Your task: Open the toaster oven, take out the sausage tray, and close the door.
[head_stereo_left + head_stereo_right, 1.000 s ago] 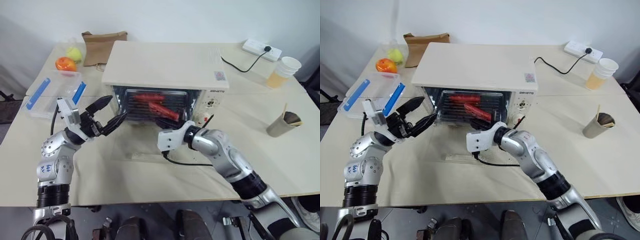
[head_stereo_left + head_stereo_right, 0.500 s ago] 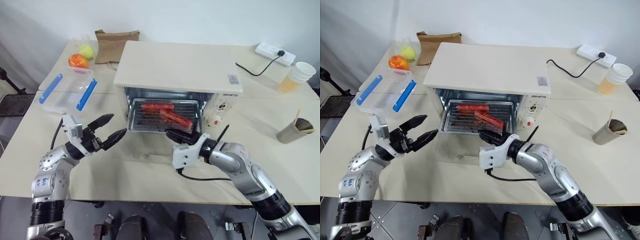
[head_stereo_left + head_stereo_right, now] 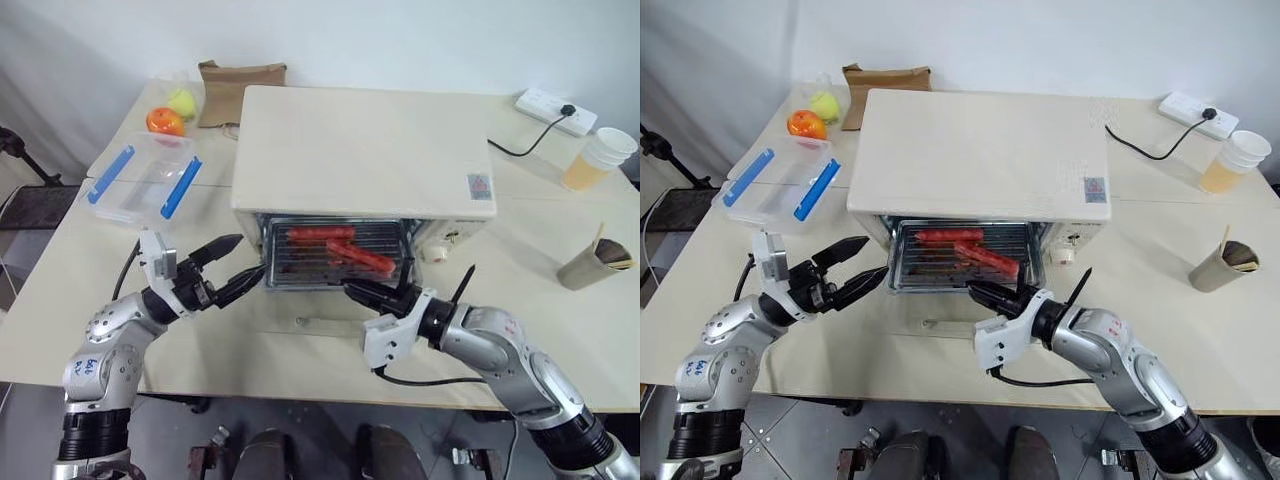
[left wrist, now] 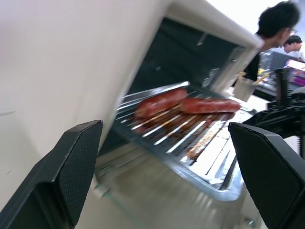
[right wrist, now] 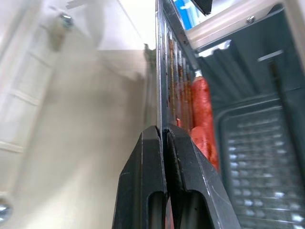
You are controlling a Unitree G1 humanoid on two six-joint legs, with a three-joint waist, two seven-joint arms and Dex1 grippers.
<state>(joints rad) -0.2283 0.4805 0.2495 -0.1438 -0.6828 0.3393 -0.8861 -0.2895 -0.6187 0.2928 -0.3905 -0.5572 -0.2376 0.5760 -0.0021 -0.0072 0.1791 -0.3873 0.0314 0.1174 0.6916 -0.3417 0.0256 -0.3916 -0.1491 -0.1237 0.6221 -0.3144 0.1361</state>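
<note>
Right wrist view is showing the right end effector (image 5: 164,136) clenched on the near rim of the sausage tray (image 5: 178,71), the thin metal edge pinched between its two black fingers. In the head views the toaster oven (image 3: 365,140) is sitting mid-desk (image 3: 60,270) with the door (image 3: 940,322) lying flat and open on the desk in front of it, and the tray is sticking partway out of the cavity with two red sausages (image 3: 340,245) lying on its slats. The left end effector (image 3: 232,268) is hovering released, fingers spread wide, just beside the tray's left near corner.

The step in hand appears to be drawing the tray out. To do it well, the right arm should be pulling straight toward the near side and keeping the tray level, since the grip is narrow, on one edge, and right of centre, so the tray may be twisting or sagging as it is leaving the rails. The left end effector should be closing on the left rim before the tray comes free, sharing the weight. Any tilt risks rolling the sausages off. The tray should also be clearing the flat glass door rather than dragging across it.
</note>
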